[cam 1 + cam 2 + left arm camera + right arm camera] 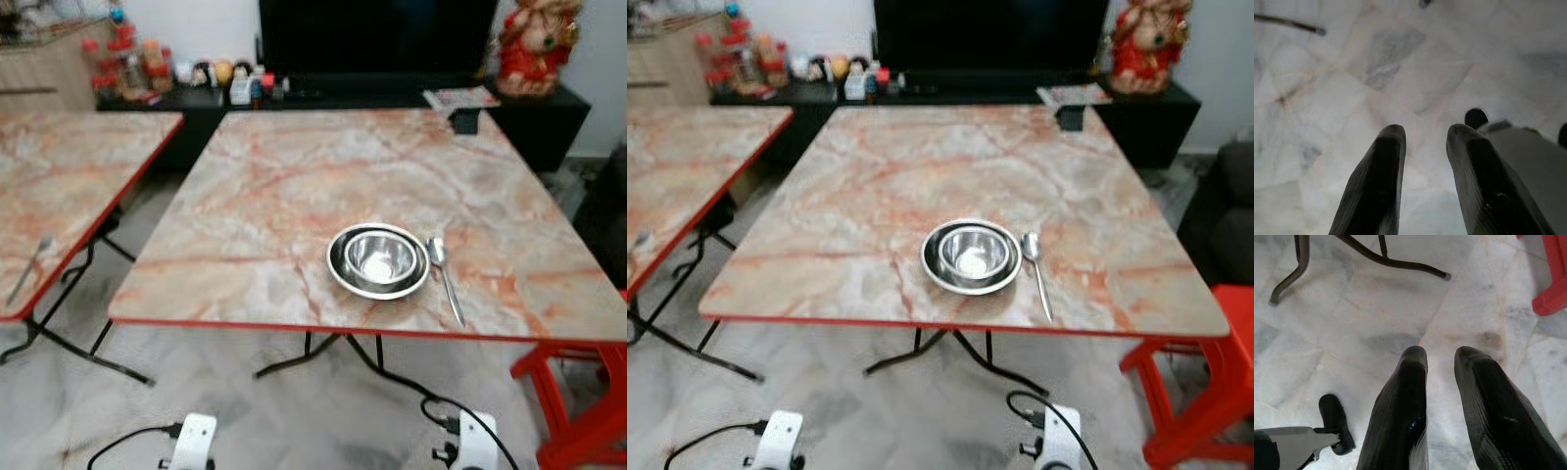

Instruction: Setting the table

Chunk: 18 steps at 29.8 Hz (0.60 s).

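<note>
— Claws first. What's each one doing?

— Left claw (1422, 181): hanging low, aimed at the marble floor (1400, 73), fingers a small gap apart, nothing between them. Right claw (1442, 406): same entry, pointed at the floor beside the table's black leg (1391, 262), slightly parted, empty.

— And the setting itself?

— Up and forward from both claws, on the marble-patterned table (294, 176), close to its near red edge. One steel bowl (378, 258) nested on a steel plate (341, 274). One spoon (446, 279) just beside the plate, on the robot's right, not touching it as far as I can tell.

— Which way does the spoon lie?

— Long axis runs roughly away from the robot, head at the far end, handle toward the near edge and angled slightly rightward.

— Nearer arm?

— The right, I'd judge; the whole set sits right of the table's middle.

— Anything else?

— Second table (59, 186) on the left with a piece of cutlery (29, 269) near its edge; red stool (588, 392) at right.
</note>
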{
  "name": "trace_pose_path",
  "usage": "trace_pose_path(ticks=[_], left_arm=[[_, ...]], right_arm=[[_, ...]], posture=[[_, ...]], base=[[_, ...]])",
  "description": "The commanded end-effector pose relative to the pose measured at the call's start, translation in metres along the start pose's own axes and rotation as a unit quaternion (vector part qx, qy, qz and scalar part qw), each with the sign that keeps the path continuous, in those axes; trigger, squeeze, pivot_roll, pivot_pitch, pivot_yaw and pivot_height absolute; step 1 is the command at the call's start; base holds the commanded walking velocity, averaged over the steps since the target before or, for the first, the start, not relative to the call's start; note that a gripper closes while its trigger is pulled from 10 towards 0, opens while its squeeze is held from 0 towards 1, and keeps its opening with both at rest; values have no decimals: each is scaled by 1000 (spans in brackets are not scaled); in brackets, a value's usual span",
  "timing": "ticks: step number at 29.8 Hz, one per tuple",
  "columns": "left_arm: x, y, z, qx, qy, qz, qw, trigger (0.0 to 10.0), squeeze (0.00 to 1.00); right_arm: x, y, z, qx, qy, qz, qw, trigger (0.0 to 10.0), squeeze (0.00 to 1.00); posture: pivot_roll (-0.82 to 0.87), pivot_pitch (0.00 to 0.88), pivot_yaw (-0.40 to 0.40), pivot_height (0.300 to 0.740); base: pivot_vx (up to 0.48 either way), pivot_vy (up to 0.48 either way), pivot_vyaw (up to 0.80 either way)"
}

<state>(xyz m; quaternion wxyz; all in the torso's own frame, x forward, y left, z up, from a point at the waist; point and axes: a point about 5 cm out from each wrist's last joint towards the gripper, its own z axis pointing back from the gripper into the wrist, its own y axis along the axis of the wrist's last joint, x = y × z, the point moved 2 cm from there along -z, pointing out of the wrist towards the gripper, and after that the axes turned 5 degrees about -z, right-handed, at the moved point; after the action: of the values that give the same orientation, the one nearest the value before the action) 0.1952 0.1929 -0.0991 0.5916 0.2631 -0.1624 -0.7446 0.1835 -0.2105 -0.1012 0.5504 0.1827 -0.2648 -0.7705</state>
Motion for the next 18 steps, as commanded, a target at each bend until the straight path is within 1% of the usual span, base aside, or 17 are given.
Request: trace_pose_path(ticks=[1,13,17,18], left_arm=[[-1,2,0,0,-2,-9,1000,10000,0],[-3,1,0,-1,-3,-16,1000,10000,0],[-3,1,0,-1,-3,-19,1000,10000,0],[-3,1,0,0,-3,-20,1000,10000,0]], right_arm=[[1,-1,0,-1,-4,0,1000,10000,0],[-5,-3,0,-5,5,-14,1000,10000,0],[-6,-4,1,-7,6,-15,1000,10000,0],[-6,-4,1,-6,6,-12,1000,10000,0]], posture=[[-61,0,43,740],[-59,0,50,740],[-59,0,50,740],[-54,0,49,740]], base=[[0,326,0],[0,328,0],[0,336,-788],[0,337,0]])
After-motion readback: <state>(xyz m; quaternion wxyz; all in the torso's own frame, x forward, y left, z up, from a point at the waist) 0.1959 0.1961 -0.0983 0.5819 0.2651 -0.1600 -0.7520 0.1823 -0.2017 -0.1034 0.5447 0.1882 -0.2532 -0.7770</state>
